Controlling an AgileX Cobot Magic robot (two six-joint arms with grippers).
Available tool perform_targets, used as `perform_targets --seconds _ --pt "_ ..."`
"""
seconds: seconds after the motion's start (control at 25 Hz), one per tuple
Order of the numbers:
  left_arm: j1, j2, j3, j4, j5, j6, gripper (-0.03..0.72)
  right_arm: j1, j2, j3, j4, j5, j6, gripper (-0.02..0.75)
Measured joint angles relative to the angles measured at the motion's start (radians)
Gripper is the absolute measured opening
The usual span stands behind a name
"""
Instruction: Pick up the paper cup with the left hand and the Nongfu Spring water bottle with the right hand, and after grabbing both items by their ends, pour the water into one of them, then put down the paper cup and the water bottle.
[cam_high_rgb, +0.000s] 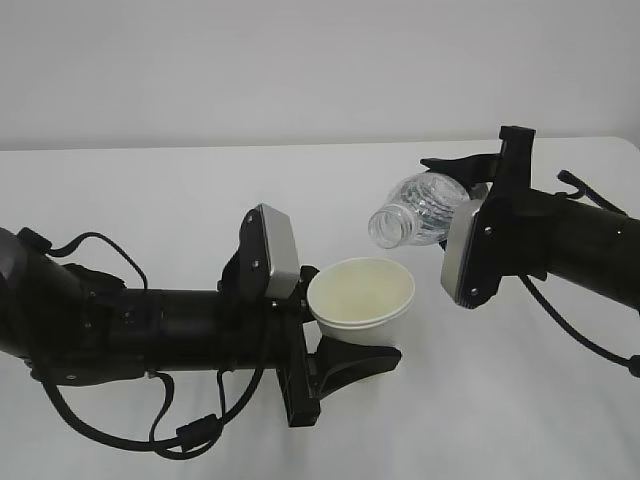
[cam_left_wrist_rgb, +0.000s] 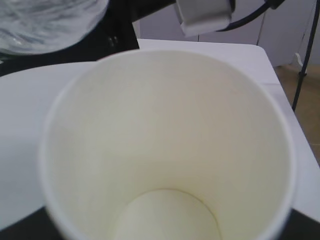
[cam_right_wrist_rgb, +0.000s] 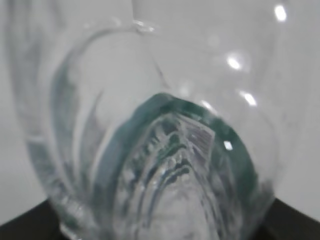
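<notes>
White table (cam_high_rgb: 150, 200) fills the frame, where the left hand (cam_high_rgb: 345, 340) grips the paper cup (cam_high_rgb: 361, 297) at lower centre and the right hand (cam_high_rgb: 470, 200) clamps the tilted Nongfu Spring water bottle (cam_high_rgb: 420, 210) at upper right; its mouth should probably come over the rim before tipping more.

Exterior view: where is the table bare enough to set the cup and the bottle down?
Bare table lies behind the left arm, and in front below the right tool. It is crowded where paper cup meets bottle.
</notes>
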Motion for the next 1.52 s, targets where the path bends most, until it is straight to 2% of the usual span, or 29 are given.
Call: perform_targets --seconds 0.8,1.52 --pt "0.0 0.0 0.0 0.027 -0.027 0.002 0.442 0.0 0.0 0.0 0.0 -0.074 -0.162 0.447" --pt "0.0 0.0 0.0 0.027 -0.032 0.002 0.442 0.0 0.0 0.0 0.0 -0.122 -0.216 0.447"
